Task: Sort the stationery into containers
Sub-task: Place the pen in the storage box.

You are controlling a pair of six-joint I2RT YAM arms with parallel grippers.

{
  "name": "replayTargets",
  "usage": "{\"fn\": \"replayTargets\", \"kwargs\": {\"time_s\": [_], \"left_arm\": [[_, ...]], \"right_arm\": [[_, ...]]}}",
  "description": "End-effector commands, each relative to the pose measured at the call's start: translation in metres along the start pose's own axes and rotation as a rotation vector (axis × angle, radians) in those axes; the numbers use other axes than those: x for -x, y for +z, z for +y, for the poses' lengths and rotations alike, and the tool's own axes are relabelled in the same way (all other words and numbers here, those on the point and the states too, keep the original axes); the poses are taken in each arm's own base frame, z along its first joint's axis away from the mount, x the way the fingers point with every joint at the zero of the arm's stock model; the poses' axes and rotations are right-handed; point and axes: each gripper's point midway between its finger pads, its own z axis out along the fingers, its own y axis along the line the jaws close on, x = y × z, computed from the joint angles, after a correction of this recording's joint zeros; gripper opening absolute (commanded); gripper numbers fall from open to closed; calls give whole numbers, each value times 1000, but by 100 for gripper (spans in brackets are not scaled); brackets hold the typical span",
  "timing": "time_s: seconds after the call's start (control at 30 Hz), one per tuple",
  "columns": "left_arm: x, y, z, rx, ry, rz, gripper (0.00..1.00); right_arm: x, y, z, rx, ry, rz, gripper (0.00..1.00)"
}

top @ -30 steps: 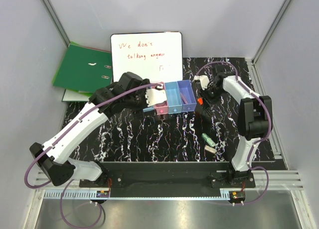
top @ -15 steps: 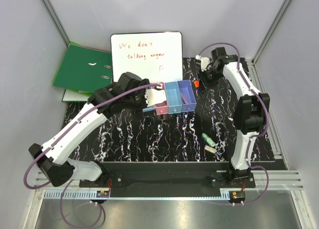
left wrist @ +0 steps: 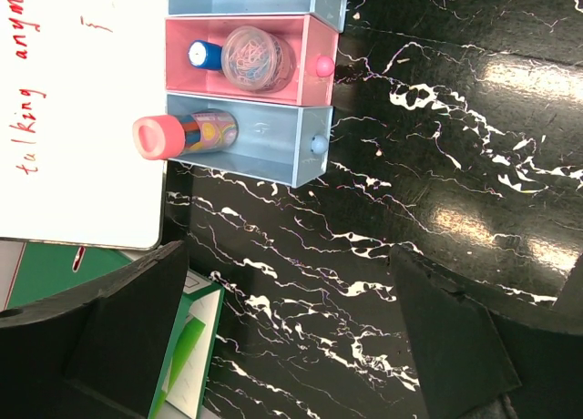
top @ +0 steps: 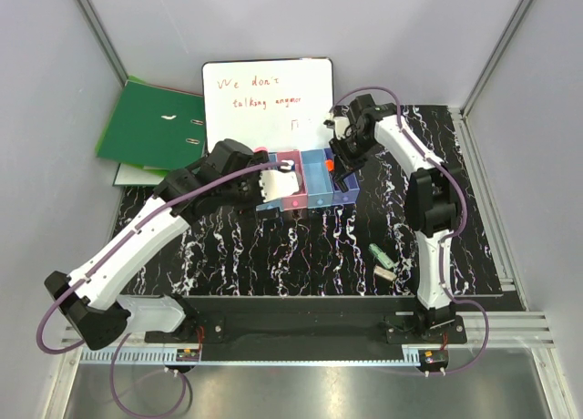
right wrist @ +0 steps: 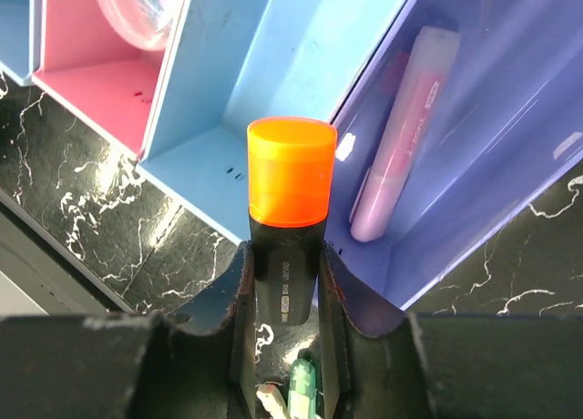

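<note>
You see the whiteboard (top: 267, 100) reading "We don't talking anymore", four bins (top: 317, 184), right gripper (right wrist: 287, 255) clenching one marker (right wrist: 290, 178), left gripper (left wrist: 291, 337) spread.

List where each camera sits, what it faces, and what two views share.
Top external: fixed above and behind the bases, looking down on the table; left arm and right arm show whole.
Left wrist: on the left arm, looking down at the bins; open left gripper frames the bottom.
Right wrist: on the right arm, close over the bins; right gripper clamps the orange-capped marker.
Shared: both wrist views catch the clear pot in the pink bin.
</note>
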Motion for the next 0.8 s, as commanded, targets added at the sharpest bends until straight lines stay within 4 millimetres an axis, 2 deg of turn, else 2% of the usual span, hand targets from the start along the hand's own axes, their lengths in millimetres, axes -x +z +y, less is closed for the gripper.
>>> {"fn": "replayTargets", "kwargs": {"time_s": [0.0,0.23,0.37,0.77], "left_arm": [[10,-8,6,37,15,-56,99],[11,-6,4,28,15,-62,99],[12,-6,5,31,21,-62,99],[11,-3,8,31,29,-61,99]], "right_arm": [[20,-3,-6,-16,-6,-54,0],[33,1,-17,-48,-24,-73,0],[32,9,-22,-55,-26,-60,0],[31,15,-64,-208,0,-56,0]]}}
